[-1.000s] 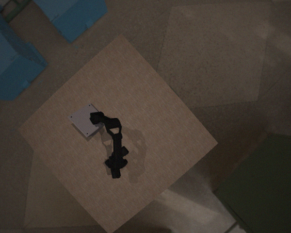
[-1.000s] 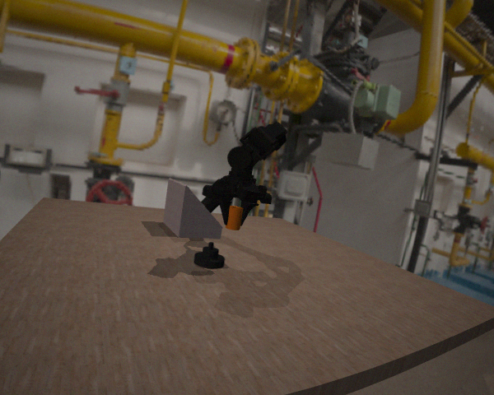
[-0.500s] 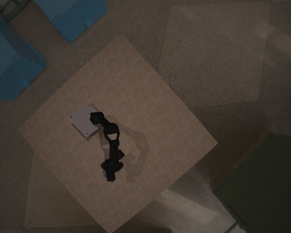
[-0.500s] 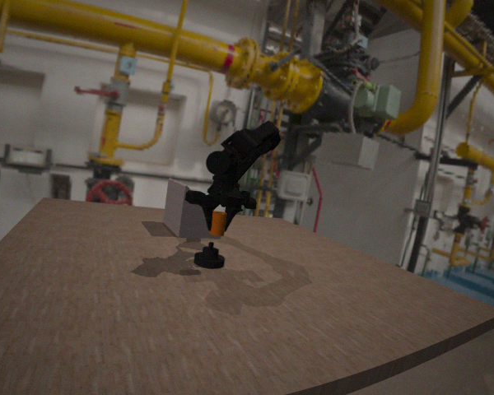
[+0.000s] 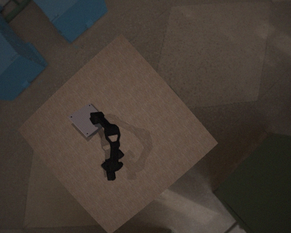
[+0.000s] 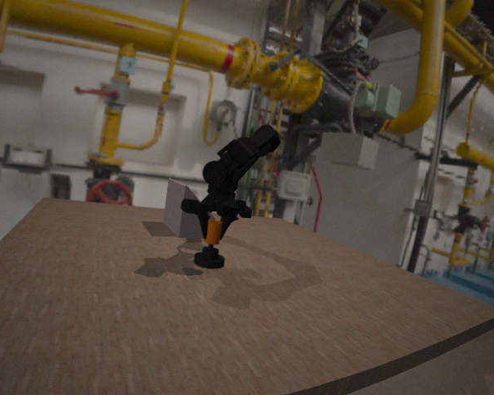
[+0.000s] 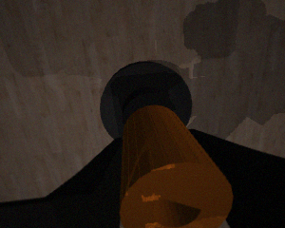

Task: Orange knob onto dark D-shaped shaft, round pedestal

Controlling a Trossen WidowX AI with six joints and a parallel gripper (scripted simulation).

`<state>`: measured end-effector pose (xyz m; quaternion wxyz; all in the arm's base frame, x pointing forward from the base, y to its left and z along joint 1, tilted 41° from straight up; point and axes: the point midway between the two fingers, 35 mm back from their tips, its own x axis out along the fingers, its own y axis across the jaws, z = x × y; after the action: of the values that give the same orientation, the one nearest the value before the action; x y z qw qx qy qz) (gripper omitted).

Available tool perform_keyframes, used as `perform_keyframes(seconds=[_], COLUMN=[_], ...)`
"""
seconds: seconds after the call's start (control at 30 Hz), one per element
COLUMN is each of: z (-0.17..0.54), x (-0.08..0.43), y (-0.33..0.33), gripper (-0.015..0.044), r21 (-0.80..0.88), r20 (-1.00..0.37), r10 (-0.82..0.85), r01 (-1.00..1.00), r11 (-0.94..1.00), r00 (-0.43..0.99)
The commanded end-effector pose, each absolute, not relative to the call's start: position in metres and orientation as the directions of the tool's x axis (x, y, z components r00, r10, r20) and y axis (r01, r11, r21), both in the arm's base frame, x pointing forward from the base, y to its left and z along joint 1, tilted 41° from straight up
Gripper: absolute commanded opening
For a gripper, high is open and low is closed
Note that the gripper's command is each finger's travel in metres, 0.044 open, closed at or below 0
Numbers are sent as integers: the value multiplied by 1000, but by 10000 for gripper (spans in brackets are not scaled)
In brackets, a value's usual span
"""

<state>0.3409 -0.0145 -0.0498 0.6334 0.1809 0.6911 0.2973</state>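
The desk (image 5: 140, 100) (image 6: 153, 314) (image 7: 47, 104) looks like wood, streaky-grained and matt. That orange knob (image 6: 213, 232) (image 7: 176, 190) could pass for smooth plastic, with a dull sheen. The round pedestal (image 6: 209, 260) (image 7: 111, 106) seems smooth and dark, the arm (image 5: 114, 147) (image 6: 224, 174) a flat matt black. Overhead, the yellow pipe (image 6: 153, 35) resembles painted metal, fairly glossy.
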Motion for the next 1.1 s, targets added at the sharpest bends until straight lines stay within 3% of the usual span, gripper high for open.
perform_keyframes(seconds=[0.0, 1.07], z=[-51, -50], x=[342, 344], y=[-15, -15], gripper=[0, 0], r21=[643, 643], r20=[-766, -766], r10=[631, 631], r01=[-122, -126], r11=[756, 756], r00=[-121, -121])
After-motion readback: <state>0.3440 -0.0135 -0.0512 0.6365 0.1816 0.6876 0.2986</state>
